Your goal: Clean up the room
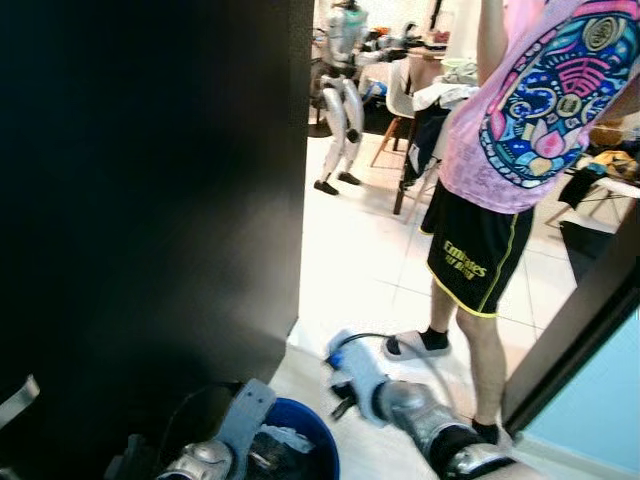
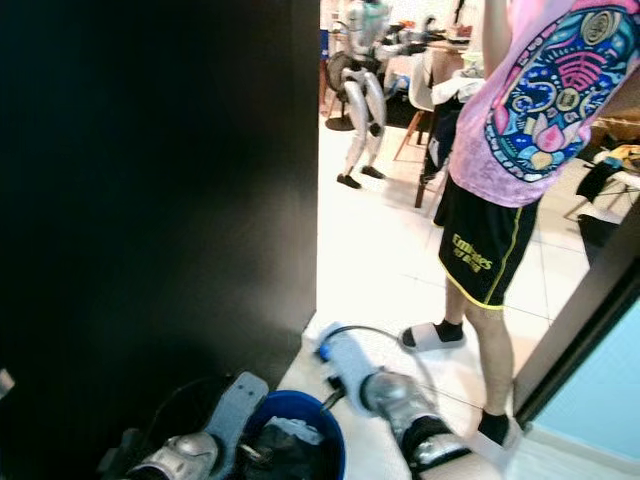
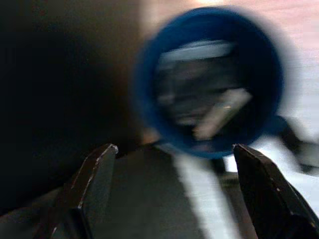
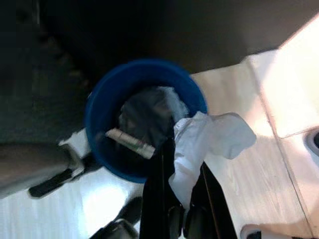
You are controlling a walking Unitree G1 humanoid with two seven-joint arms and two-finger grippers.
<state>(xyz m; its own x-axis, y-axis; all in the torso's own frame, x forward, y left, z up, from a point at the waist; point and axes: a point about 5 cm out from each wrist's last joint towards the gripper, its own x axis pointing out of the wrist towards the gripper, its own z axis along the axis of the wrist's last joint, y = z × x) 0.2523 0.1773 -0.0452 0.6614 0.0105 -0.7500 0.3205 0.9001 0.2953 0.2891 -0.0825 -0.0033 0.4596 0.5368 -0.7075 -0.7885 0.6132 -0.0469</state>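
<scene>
Right gripper (image 4: pixel 182 167) clamped on a crumpled white tissue (image 4: pixel 207 142), held just above and beside the near rim of the blue bin (image 4: pixel 144 117), with most of the wad hanging outside the rim over the pale floor (image 4: pixel 249 174) rather than over the opening. Left gripper (image 3: pixel 174 164) spread wide with nothing between its fingers, hovering close before the same bin, whose mouth sits ahead of it and is blurred. Inside the bin, below the right gripper: dark bag or cloth, more white paper and a rolled paper stick (image 4: pixel 130 141). Likely risk: letting go here would probably drop the tissue onto the floor beside the bin, since the bulk of it overhangs the outer side; a light wad could also cling to a finger. Another risk: the person (image 1: pixel 500 140) standing just beyond the right arm, feet near it, so a wide swing might brush a leg. Hard to tell how firmly the tissue is pinched, as the fingertips are buried in it. Bin base cut off in the head views; dark wall (image 1: pixel 150 200) on the left hides whatever lies there. Second humanoid robot (image 1: pixel 342 90) far off in the bright room.
</scene>
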